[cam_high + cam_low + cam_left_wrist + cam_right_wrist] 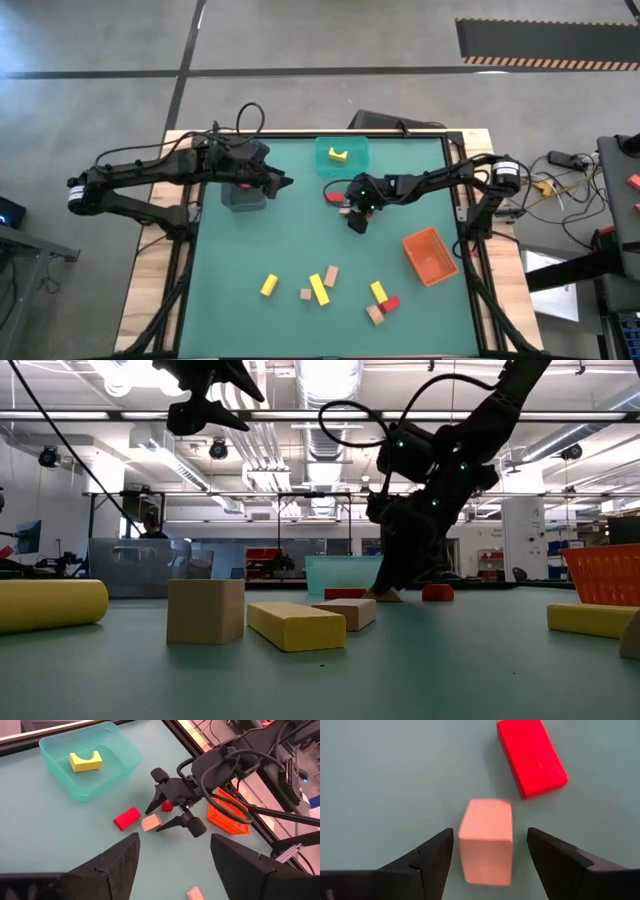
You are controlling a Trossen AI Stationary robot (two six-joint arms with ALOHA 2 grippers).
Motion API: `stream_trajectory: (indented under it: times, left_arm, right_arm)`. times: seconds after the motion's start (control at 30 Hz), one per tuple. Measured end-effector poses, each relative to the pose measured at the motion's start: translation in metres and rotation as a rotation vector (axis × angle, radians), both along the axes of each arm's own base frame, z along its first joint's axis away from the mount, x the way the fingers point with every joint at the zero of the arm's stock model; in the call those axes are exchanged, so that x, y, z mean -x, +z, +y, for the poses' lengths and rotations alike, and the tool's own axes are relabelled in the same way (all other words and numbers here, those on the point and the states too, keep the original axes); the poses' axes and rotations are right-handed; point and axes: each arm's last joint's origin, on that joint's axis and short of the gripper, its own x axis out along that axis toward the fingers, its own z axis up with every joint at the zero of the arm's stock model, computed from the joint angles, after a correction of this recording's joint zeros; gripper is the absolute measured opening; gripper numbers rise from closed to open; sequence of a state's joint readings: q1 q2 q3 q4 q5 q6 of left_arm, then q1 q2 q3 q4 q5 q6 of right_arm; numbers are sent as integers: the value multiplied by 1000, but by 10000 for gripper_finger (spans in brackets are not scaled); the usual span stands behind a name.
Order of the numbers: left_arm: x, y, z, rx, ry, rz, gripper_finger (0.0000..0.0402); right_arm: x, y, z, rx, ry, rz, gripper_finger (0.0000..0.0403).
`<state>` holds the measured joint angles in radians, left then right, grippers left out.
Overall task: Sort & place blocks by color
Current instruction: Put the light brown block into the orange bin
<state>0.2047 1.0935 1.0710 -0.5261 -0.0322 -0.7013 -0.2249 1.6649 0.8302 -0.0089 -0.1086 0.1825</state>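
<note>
Right gripper (490, 852): you have it low over the middle of the worktop, fingers spread wide with a gap on each side of a tan block (486, 840); neither finger touches it.
Tan block: it lies flat on the green mat between the spread fingers, just beside a red block (532, 756), the two apart.
Left gripper (172, 862): you see it raised over the grey bin (243, 194) near the worktop's far left, fingers spread, nothing between them.
Teal bin (342, 155): at the far edge, middle; one yellow block (338, 154) with a notch lies inside.
Orange bin (431, 255): toward the right edge; it is empty.
Near-edge blocks: a loose scatter along the worktop's near side, among them a yellow cylinder (269, 285), a yellow bar (319, 288), a small tan cube (306, 294) and a tan block (331, 275).
Near-right cluster: a yellow block (378, 291), a red one (390, 304) and a tan one (375, 314) sit close together.
</note>
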Motion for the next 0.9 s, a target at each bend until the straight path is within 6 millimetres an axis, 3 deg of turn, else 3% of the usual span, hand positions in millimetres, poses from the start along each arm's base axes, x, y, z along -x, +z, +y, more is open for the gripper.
stream_trajectory:
  times: [0.23, 0.57, 0.9]
  left_arm:
    - [0, 0, 0, -1, 0, -3, 228]
    - [0, 0, 0, -1, 0, -2, 228]
    - [0, -2, 0, 0, 0, 3, 228]
  right_arm:
    - [0, -1, 0, 4, -4, 5, 206]
    - [2, 5, 1, -40, -29, 3, 123]
    - [-1, 52, 0, -84, -80, 64, 123]
